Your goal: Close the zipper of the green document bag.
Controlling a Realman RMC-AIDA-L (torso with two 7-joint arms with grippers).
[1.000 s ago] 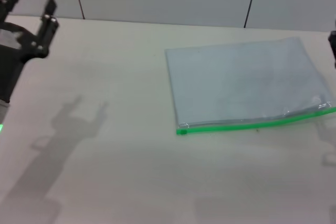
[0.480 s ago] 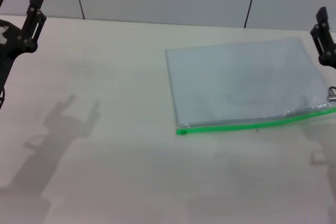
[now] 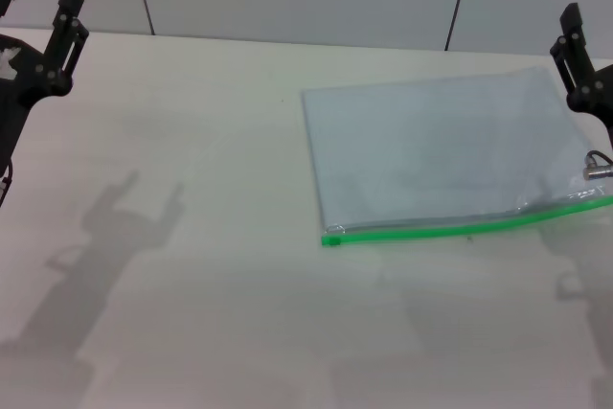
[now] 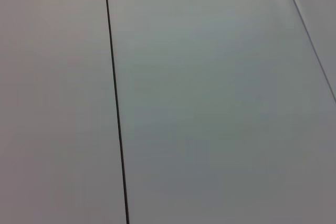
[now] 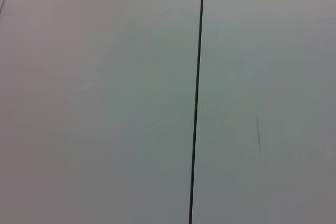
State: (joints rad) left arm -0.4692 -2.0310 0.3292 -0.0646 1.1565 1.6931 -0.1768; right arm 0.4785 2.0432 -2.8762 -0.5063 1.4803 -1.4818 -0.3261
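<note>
Bag (image 3: pixel 445 155) lies flat at table (image 3: pixel 192 284) right, green zipper edge (image 3: pixel 460 227) nearest us, slider (image 3: pixel 599 168) at its left end. We see both grippers raised clear: left gripper (image 3: pixel 38 2) apart, right gripper (image 3: pixel 579 45) unclear. Next move requires gripping the slider.

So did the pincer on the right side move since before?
Yes. The right pincer has come further into view at the table's right edge, above the far right corner of the green document bag, which lies flat.
</note>
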